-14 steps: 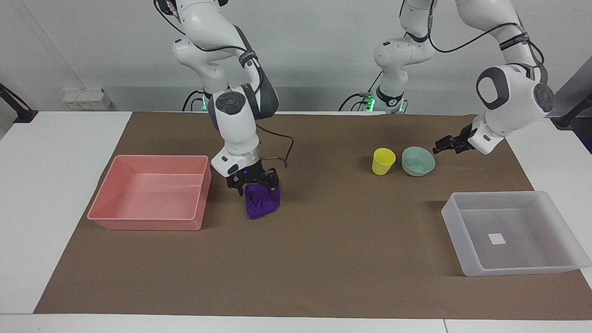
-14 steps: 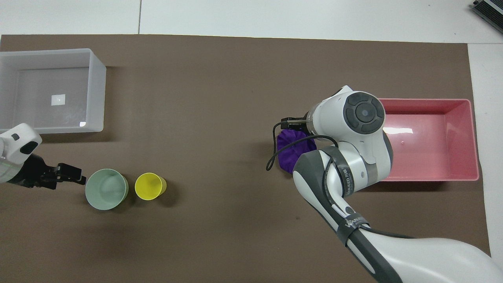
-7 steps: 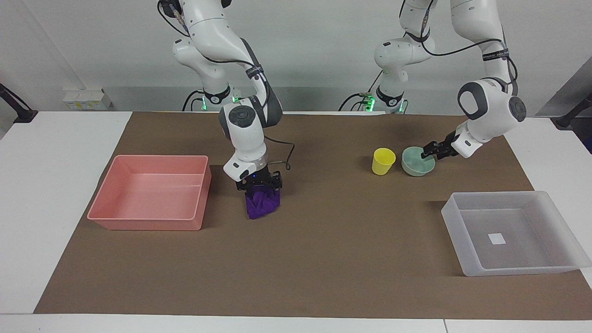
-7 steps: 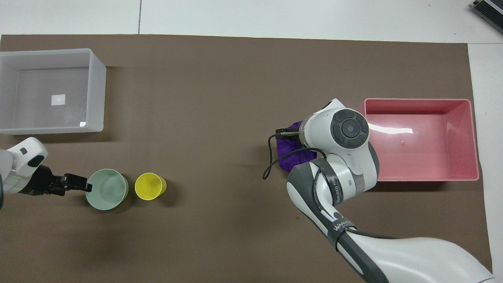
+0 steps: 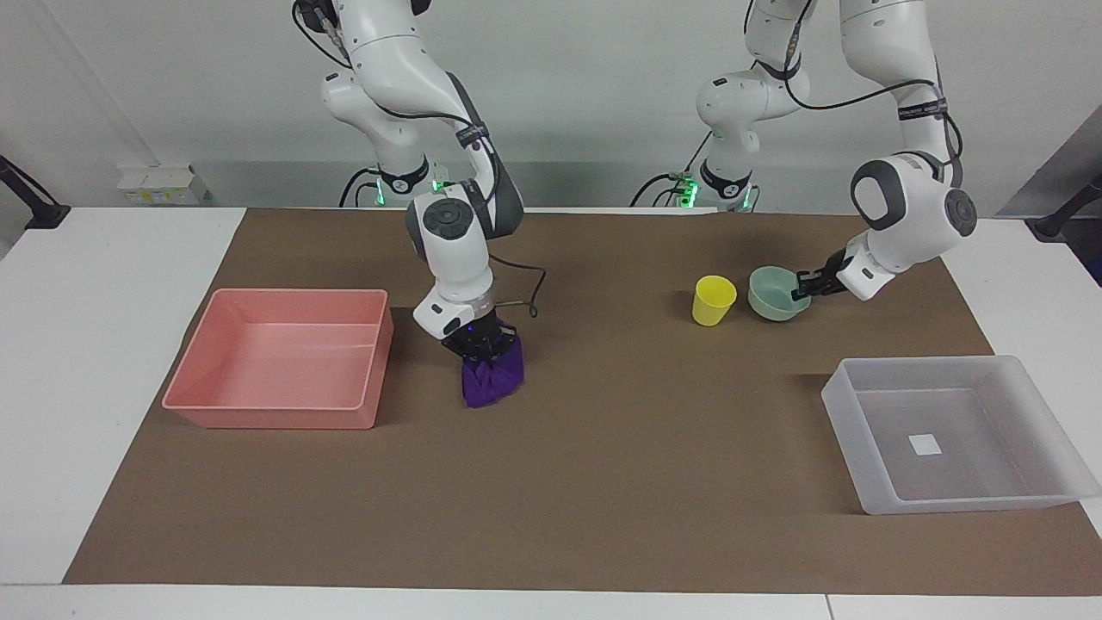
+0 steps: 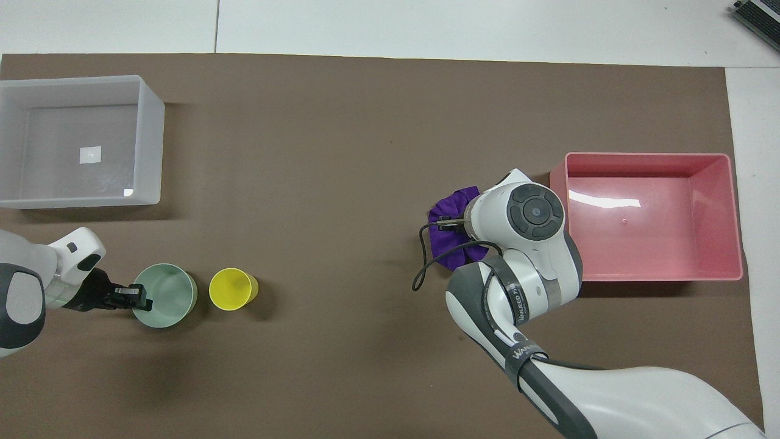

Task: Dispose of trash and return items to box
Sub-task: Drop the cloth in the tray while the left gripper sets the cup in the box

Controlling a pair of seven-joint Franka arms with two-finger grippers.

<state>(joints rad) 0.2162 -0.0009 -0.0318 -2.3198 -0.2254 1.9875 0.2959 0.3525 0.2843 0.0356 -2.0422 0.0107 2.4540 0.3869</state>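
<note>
The trash, a deep-purple cloth wad point(image 5: 493, 380), lies on the brown mat beside the pink tray; it also shows in the overhead view point(image 6: 450, 210). My right gripper point(image 5: 484, 346) is pressed down into its top with the fingers drawn in on the cloth. The mint-green bowl point(image 5: 773, 295) and the yellow cup point(image 5: 714, 300) stand side by side toward the left arm's end, as the overhead view shows for the bowl point(image 6: 167, 292) and the cup point(image 6: 233, 288). My left gripper point(image 5: 806, 288) grips the bowl's rim point(image 6: 138, 298). The translucent box point(image 5: 964, 506) holds nothing.
A pink rectangular tray point(image 5: 275, 419) holds nothing at the right arm's end; it also shows in the overhead view point(image 6: 649, 274). The box point(image 6: 152, 146) lies farther from the robots than the bowl. A brown mat point(image 5: 646, 482) covers the table's middle.
My left gripper moved in to the bowl and closed on its rim. My right gripper came down onto the purple cloth and its fingers drew together on it.
</note>
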